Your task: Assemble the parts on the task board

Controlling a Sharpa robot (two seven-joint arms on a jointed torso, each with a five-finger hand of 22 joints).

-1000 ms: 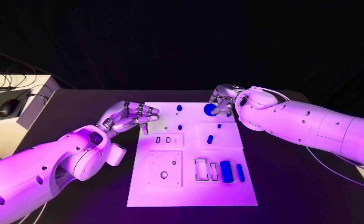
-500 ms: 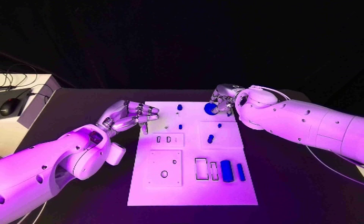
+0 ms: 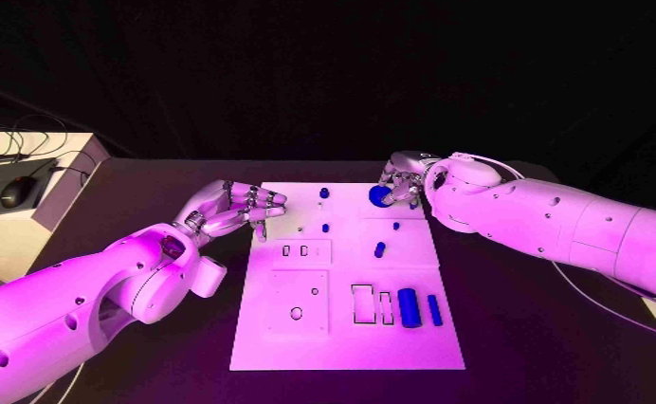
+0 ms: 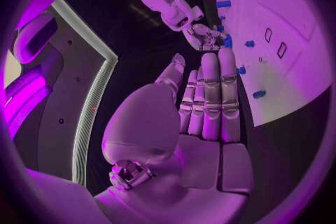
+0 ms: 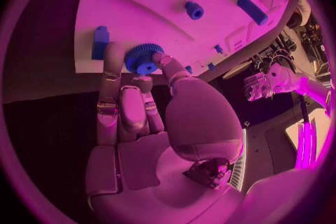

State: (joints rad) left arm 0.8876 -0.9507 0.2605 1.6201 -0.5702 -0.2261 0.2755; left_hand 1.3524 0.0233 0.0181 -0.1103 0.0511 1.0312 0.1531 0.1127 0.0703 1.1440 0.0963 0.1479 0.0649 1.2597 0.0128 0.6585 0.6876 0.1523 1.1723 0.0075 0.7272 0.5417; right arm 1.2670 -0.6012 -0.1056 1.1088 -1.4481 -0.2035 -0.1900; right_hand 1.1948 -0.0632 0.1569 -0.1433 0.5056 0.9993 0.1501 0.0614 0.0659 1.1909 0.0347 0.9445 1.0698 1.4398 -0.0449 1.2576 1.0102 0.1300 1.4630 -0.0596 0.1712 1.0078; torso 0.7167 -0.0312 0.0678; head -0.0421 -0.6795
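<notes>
We see the task board (image 3: 342, 338), a white rectangular plate, lying flat in the middle of the desk with raised square panels and small slots and holes cut into it. Near its far right corner sits a round blue gear (image 3: 379, 195) with a toothed rim; the right hand (image 3: 405, 176) pinches it between its fingers (image 5: 110, 75). A small blue peg (image 3: 324, 193) stands near the far edge, another small peg (image 3: 325, 229) nearer the middle. A short blue cylinder (image 3: 379, 250) lies on the right panel, with a tiny blue stud (image 3: 396, 227) just beyond it. At the near right, a thick blue bar (image 3: 409, 307) and a thinner blue bar (image 3: 433, 309) lie side by side.
</notes>
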